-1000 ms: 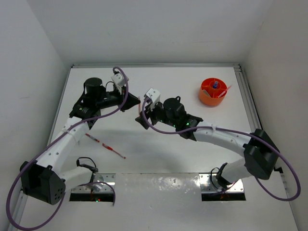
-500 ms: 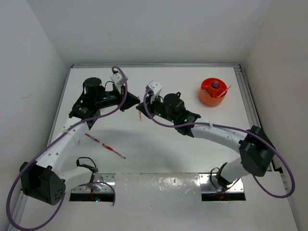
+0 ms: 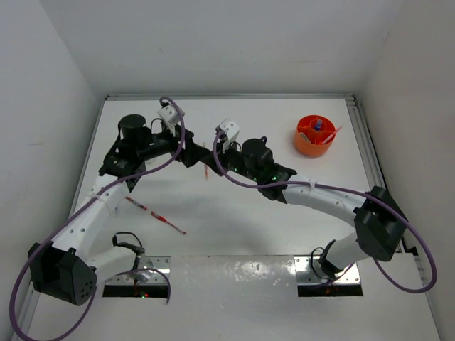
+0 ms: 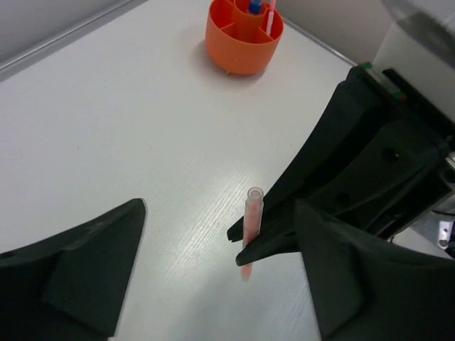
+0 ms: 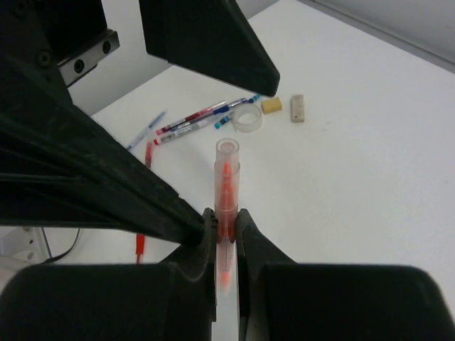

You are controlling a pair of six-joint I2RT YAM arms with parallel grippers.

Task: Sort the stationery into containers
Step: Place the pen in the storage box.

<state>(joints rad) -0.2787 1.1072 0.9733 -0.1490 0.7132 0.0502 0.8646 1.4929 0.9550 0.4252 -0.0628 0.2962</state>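
While my right claw (image 5: 226, 226) pinches a red pen (image 5: 227, 174) upright, my left claw (image 4: 217, 213) gapes wide, empty, just beside it.

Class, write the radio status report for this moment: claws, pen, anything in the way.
Right claw shut on red pen. Left claw open, close beside it. Orange tub across the table.

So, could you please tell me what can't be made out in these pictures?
Tub contents: cut off by the top edge in the left wrist view; too small in the top view.
Pen lower end: blurred in both wrist views, partly hidden between the fingers of the right gripper.
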